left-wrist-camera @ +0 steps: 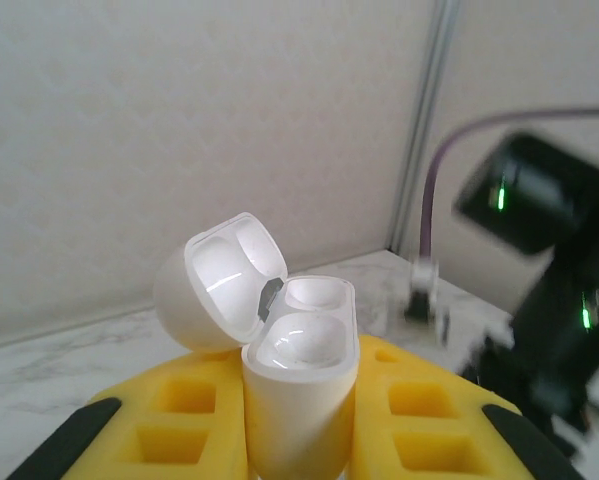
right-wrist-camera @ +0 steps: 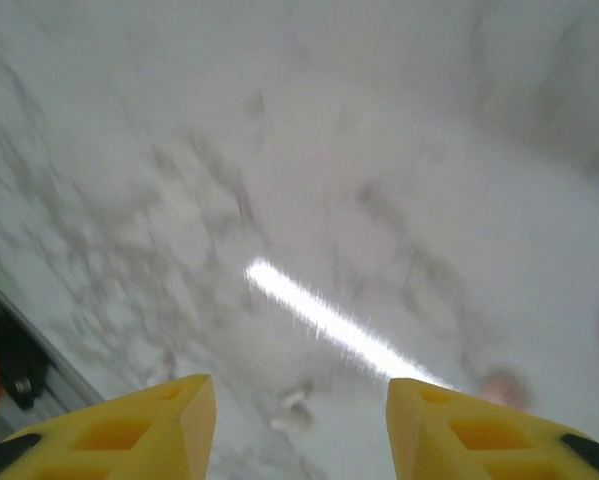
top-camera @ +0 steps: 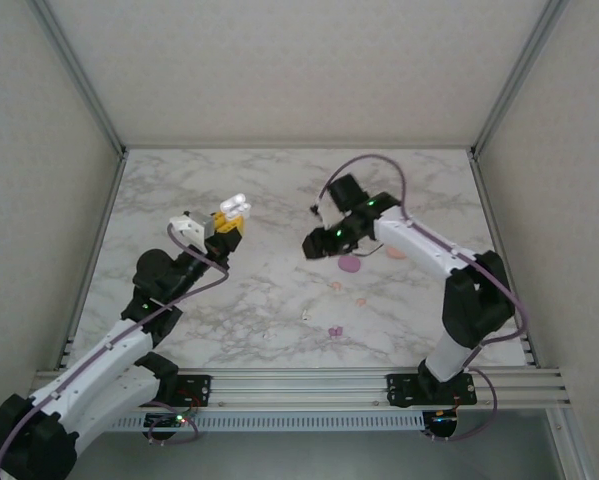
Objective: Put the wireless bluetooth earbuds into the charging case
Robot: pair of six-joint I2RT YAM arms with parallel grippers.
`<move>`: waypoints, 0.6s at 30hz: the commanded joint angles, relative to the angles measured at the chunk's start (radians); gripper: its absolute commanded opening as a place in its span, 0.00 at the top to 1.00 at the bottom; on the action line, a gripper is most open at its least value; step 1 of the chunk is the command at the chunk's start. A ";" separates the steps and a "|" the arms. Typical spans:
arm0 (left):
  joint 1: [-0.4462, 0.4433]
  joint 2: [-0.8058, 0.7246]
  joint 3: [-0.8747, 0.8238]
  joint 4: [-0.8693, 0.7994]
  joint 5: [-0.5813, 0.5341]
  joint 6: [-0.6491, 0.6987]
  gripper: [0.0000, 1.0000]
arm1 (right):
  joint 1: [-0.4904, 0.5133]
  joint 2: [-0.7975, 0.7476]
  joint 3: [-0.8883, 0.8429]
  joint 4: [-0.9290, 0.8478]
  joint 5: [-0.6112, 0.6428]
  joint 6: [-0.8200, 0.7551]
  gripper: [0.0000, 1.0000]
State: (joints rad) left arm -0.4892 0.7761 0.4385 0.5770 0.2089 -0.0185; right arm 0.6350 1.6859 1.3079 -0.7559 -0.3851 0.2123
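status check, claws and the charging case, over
Status: left claw shut on open white charging case, wells empty. right claw open, nothing in it, over table. earbuds loose on table; case mouth unobstructed.

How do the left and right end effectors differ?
The left end effector is shut on a white charging case with its lid open; the right end effector is open and empty. The left faces the wall, the right the marble table. Both have yellow fingers.
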 commanded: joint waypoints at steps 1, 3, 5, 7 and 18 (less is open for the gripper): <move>-0.003 -0.045 -0.003 -0.029 -0.077 0.018 0.91 | 0.043 0.005 -0.070 -0.011 0.015 0.075 0.52; -0.003 -0.058 0.004 -0.047 -0.080 0.020 0.90 | 0.070 0.017 -0.105 0.019 -0.012 0.100 0.54; -0.003 -0.072 0.003 -0.058 -0.078 0.022 0.90 | 0.104 0.015 -0.131 0.053 -0.031 0.082 0.54; -0.003 -0.094 -0.003 -0.061 -0.108 0.021 0.90 | 0.141 0.025 -0.137 0.092 -0.064 0.057 0.54; 0.000 -0.202 0.011 -0.193 -0.170 0.065 0.88 | 0.209 0.135 -0.107 0.042 0.101 0.008 0.53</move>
State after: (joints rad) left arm -0.4892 0.5941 0.4362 0.4091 0.0639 0.0280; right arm 0.8421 1.8156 1.1934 -0.6895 -0.3389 0.2241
